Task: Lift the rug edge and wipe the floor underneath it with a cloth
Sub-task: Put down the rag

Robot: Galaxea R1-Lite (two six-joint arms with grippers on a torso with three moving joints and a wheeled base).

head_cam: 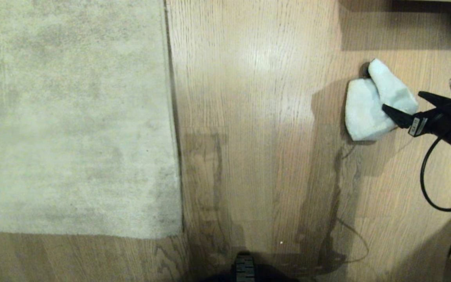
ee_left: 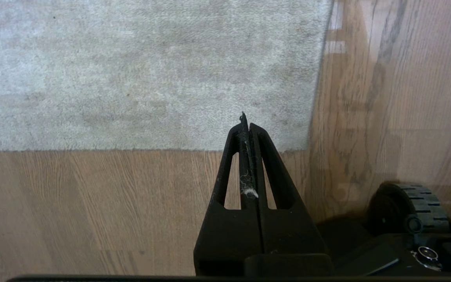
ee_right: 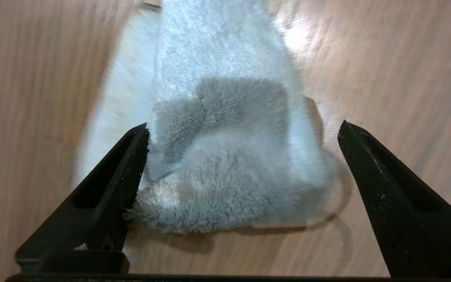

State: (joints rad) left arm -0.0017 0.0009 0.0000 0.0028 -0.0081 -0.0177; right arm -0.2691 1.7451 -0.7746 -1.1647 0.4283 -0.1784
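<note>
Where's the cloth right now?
In the head view the cloth lies on the floor at the right, well clear of the rug edge, between the open right gripper's fingers.

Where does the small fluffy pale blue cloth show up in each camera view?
Head view: the small fluffy pale blue cloth lies on the floor at right, by the open right gripper.
Left wrist view: not in it.
Right wrist view: cloth centre, between the fingers.
Shared landmark: the wood-grain plank floor.
</note>
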